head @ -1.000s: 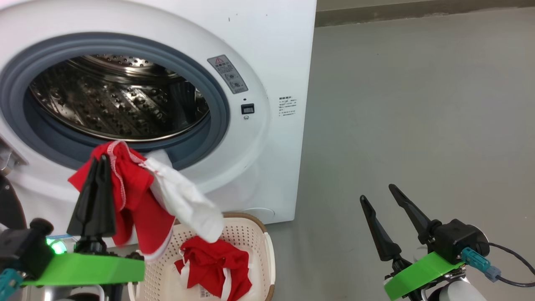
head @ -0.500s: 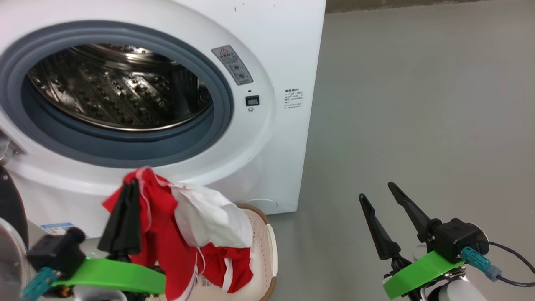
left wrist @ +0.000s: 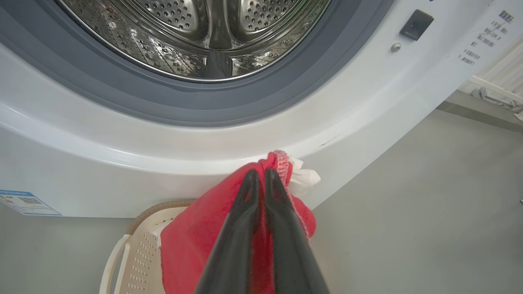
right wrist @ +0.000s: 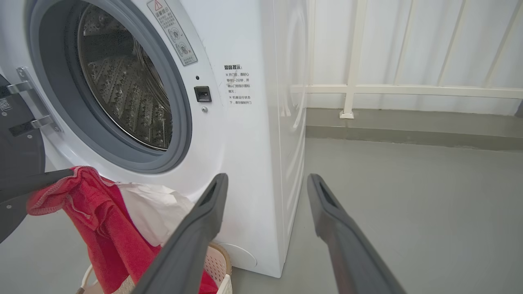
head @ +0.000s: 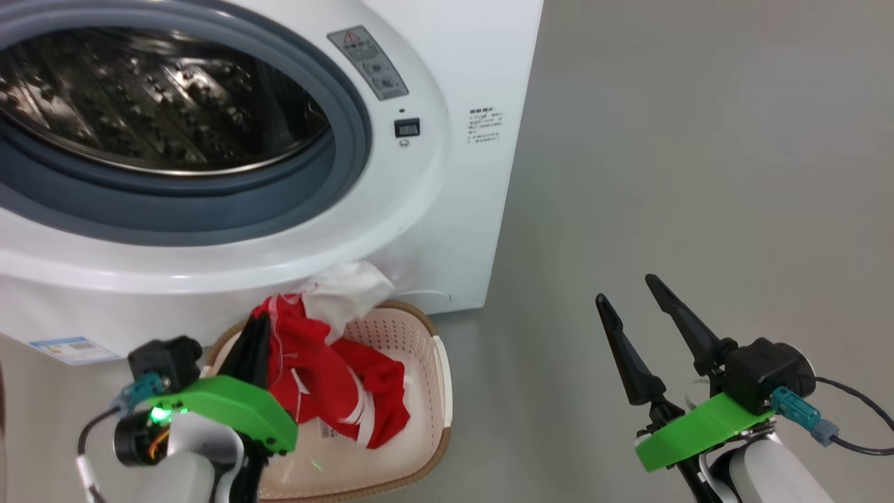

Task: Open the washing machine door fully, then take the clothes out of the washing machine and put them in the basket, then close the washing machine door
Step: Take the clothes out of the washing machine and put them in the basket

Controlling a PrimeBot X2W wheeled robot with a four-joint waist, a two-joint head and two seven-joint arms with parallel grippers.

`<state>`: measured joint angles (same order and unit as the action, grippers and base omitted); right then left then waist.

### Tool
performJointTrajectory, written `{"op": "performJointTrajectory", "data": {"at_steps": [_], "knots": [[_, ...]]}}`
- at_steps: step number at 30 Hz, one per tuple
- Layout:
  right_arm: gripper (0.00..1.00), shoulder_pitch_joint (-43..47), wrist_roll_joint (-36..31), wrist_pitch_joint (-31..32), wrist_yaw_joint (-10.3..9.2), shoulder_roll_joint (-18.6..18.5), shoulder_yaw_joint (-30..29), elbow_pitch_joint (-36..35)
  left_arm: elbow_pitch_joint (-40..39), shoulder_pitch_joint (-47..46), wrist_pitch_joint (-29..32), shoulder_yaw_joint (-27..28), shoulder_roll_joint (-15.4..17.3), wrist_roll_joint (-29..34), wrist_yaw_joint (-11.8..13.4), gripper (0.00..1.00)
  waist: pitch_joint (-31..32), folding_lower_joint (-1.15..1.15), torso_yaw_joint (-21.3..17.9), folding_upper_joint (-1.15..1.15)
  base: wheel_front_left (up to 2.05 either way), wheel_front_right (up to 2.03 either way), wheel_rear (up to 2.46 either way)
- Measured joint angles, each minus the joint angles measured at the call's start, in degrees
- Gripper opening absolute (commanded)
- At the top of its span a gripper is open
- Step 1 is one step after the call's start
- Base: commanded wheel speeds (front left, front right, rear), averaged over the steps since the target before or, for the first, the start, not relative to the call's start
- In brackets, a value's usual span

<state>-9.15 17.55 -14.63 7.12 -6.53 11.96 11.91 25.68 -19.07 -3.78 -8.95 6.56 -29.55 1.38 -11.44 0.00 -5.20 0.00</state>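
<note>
The white washing machine [head: 447,175] stands with its steel drum [head: 140,91] open and bare. Its door [right wrist: 18,151] shows as a dark edge by the hinge at the far left of the right wrist view. My left gripper [head: 255,328] is shut on a red garment with white trim [head: 307,363], holding it over the cream basket [head: 436,391], where its lower part rests on more red clothes [head: 377,412]. In the left wrist view the shut gripper [left wrist: 259,173] pinches the red fabric [left wrist: 196,245] just below the machine's front. My right gripper [head: 625,290] hangs open over the floor, holding nothing.
The basket [left wrist: 135,245] sits on grey floor tight against the machine's front. Open floor [head: 698,175] stretches to the right. A white railing and a low kerb [right wrist: 408,122] lie behind the machine.
My left gripper has carried the red garment down from the drum mouth into the basket. The head camera has tilted down. The right gripper has stayed put.
</note>
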Motion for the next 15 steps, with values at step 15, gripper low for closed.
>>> {"op": "performJointTrajectory", "data": {"at_steps": [15], "knots": [[1.00,-4.4,-0.2,0.0,0.00,0.7,1.5,-0.2,30.6,-15.4,0.8,-0.5,-1.8,-3.1,-4.3,0.00,-7.9,0.00,-2.2,0.00,0.00,0.00,0.00]]}}
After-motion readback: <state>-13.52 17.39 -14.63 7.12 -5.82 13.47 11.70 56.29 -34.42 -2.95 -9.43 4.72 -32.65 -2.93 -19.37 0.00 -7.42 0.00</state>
